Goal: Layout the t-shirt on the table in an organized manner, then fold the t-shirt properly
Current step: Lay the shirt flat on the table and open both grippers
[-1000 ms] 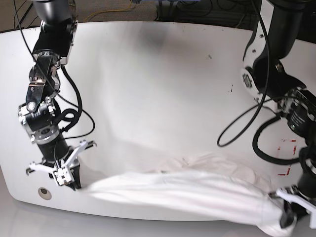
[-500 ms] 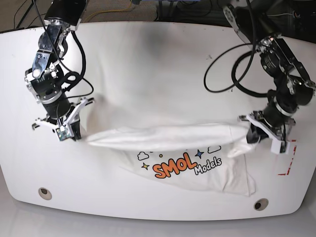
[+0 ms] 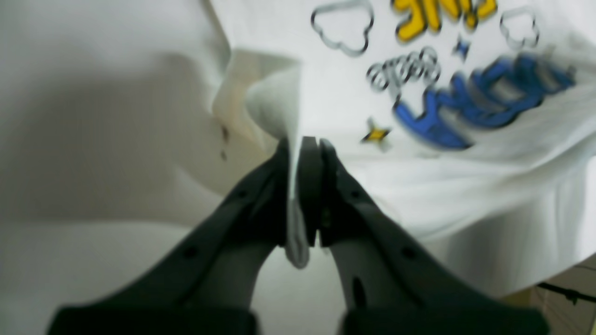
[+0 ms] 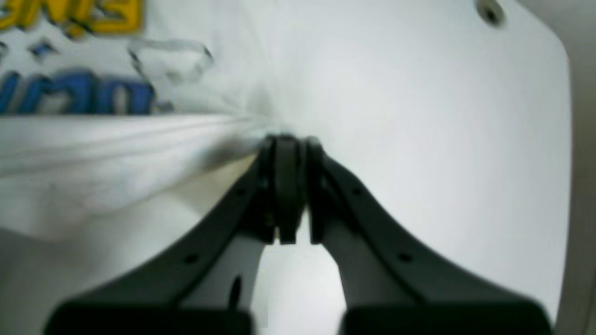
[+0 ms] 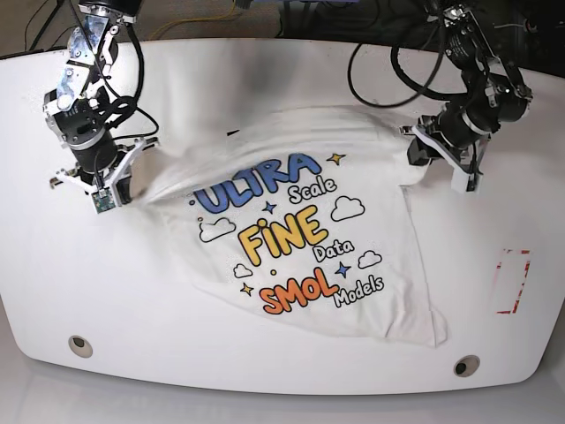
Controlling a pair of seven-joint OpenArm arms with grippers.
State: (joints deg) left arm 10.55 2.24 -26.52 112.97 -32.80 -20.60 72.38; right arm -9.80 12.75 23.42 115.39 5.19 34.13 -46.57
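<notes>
Two end effectors, left (image 5: 422, 157) and right (image 5: 117, 193), pinch the t-shirt (image 5: 300, 238) over the glossy white table (image 5: 265, 79).

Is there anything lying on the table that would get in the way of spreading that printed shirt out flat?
Nothing visible does. The t-shirt lies print-up on the table, pinched at its upper corners by the right gripper and left gripper. Around it are only a red dashed mark and two small holes, all flush with the surface.

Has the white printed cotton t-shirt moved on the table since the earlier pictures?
Yes. The white printed cotton t-shirt moved away from the table's near-edge grommet hole, toward the far side, and now lies print up.
</notes>
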